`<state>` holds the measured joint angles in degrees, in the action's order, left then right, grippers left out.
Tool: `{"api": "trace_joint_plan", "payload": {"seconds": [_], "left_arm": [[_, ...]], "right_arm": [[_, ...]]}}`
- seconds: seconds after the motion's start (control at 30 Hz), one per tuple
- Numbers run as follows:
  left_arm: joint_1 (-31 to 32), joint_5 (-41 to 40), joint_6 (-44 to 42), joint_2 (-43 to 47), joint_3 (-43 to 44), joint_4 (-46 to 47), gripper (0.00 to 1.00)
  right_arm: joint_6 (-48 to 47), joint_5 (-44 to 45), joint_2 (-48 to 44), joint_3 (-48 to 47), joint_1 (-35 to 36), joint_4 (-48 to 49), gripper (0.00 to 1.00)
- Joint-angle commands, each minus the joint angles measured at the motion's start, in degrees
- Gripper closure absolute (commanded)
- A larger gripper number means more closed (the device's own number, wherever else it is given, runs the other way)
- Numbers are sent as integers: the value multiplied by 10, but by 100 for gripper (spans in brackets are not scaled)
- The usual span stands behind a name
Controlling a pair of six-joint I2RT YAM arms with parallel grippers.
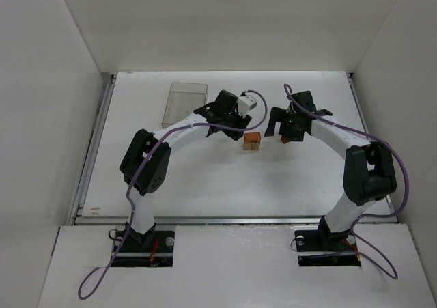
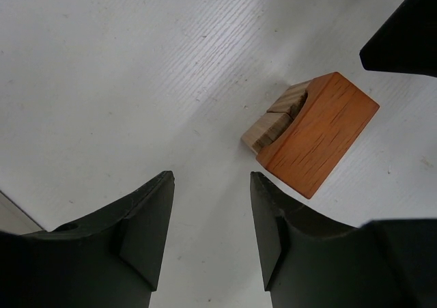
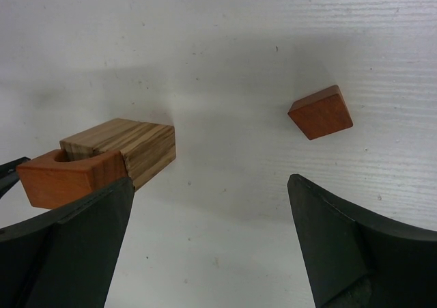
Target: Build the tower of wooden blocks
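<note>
The wood block tower is a low cluster on the white table: an orange block with a curved notch set on top of light tan blocks. It also shows in the right wrist view. A small reddish-orange wedge lies apart on the table to its right, and also shows in the top view. My left gripper is open and empty, just left of the cluster. My right gripper is open and empty, hanging over the table between the cluster and the wedge.
A clear plastic rectangular box lies at the back left of the table. White walls enclose the table on three sides. One right gripper finger shows at the top right of the left wrist view.
</note>
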<state>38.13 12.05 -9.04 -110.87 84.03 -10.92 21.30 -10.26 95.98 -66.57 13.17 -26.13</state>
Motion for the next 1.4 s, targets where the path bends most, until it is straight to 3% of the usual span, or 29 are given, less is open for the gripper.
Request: {"api": "trace_joint_plan", "payload": {"seconds": [0.0,1.37], "left_arm": [[0,10,9,7,17,7,55],[0,16,3,2,-16,-9,57]], "right_arm": [[6,8,1,3,5,20,0],[6,8,1,14,15,15,0]]}}
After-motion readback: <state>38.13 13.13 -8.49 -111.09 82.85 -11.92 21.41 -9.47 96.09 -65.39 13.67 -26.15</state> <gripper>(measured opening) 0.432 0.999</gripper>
